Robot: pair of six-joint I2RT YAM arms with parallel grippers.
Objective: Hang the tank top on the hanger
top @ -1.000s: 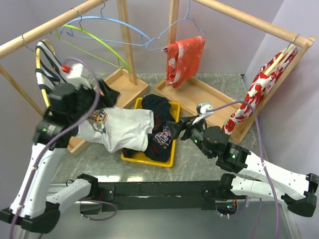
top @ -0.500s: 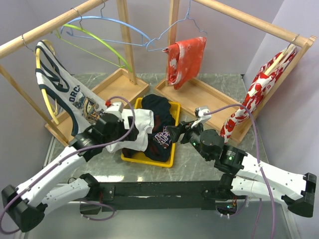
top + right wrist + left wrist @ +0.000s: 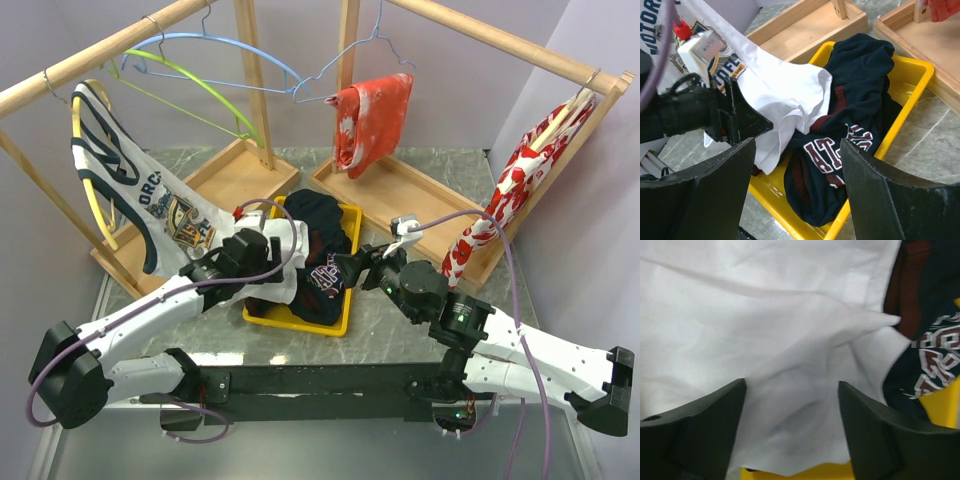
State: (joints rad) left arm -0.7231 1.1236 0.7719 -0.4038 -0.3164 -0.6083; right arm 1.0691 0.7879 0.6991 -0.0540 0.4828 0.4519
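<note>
Both jaws gape apart above a seemingly marble table (image 3: pixel 385 335) between wooden racks (image 3: pixel 250 60).

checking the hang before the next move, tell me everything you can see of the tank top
The tank top is white soft cloth with navy trim and a navy, yellow and orange print. Its upper end hangs on the yellow hanger at the far left; the rest slopes down to the yellow bin, its creased hem lying on the dark clothes. The open left gripper hovers over the hem.

Matt cloth tank top (image 3: pixel 765 340) (creased), glossy plastic hanger (image 3: pixel 84 180); wooden rack (image 3: pixel 100 57)
</note>
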